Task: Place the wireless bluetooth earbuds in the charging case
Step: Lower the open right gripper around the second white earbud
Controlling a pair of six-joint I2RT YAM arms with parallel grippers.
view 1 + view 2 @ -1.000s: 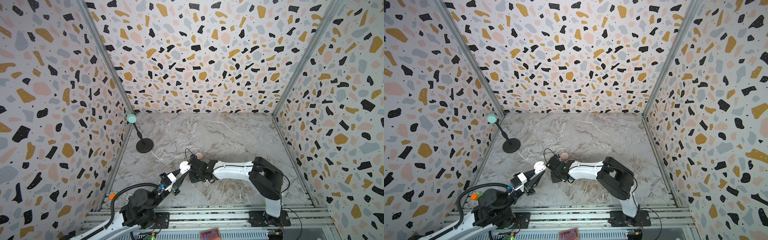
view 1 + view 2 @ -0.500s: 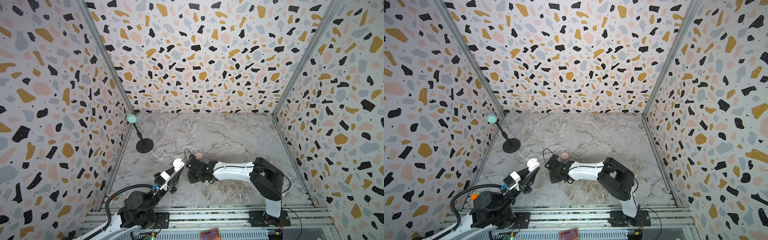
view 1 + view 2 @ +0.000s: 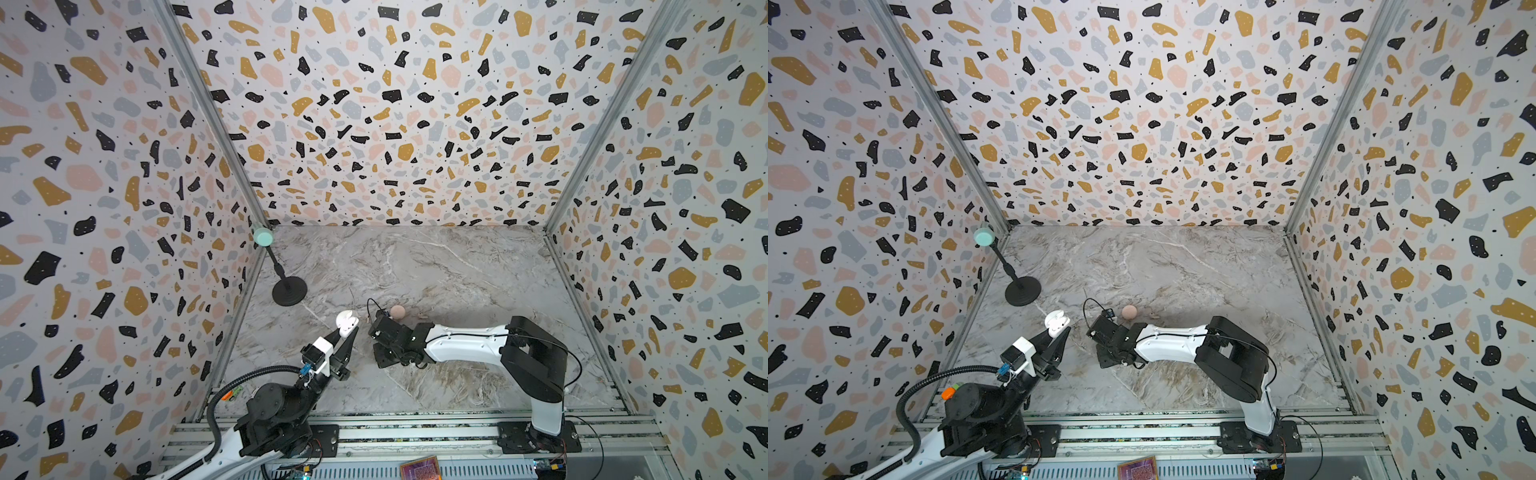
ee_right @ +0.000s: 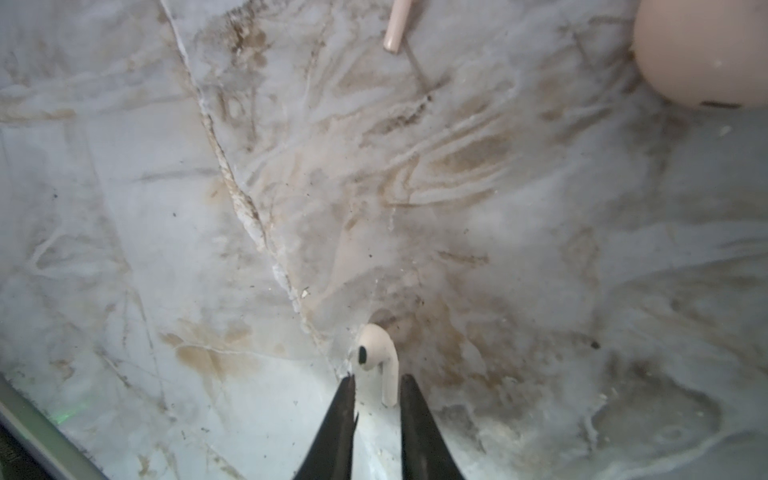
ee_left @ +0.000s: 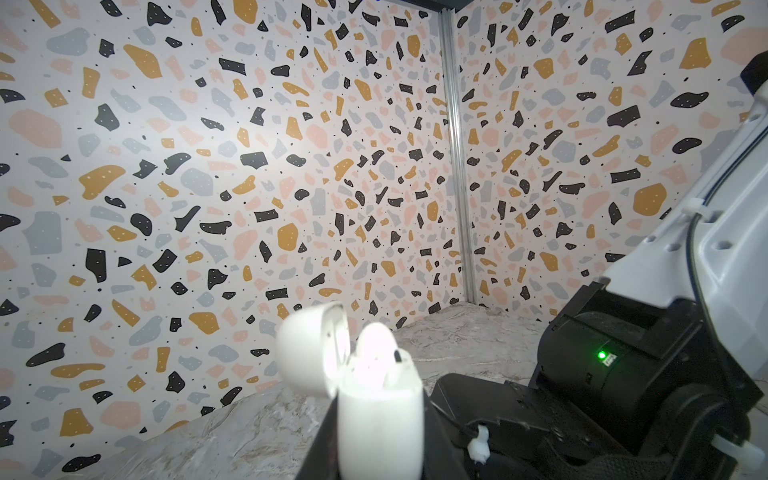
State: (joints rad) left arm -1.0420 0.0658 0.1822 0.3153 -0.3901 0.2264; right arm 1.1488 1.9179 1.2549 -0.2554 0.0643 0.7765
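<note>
L gripper (image 3: 345, 332) pinches open white case (image 3: 347, 321) lower centre-left, clear of wall (image 3: 187, 291) edge. R gripper (image 4: 376, 379) slightly spread round white earbud (image 4: 376, 349) stem; pink case (image 3: 397, 312) near.

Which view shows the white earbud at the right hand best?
Right wrist view: the white earbud lies on the marble, stem between the fingers of the right hand. Top views hide it under that hand; left wrist view doesn't clearly show it.

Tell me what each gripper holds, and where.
Left gripper: white charging case, by its lower body. Right gripper: nothing; jaws straddle the stem of the white earbud.
</note>
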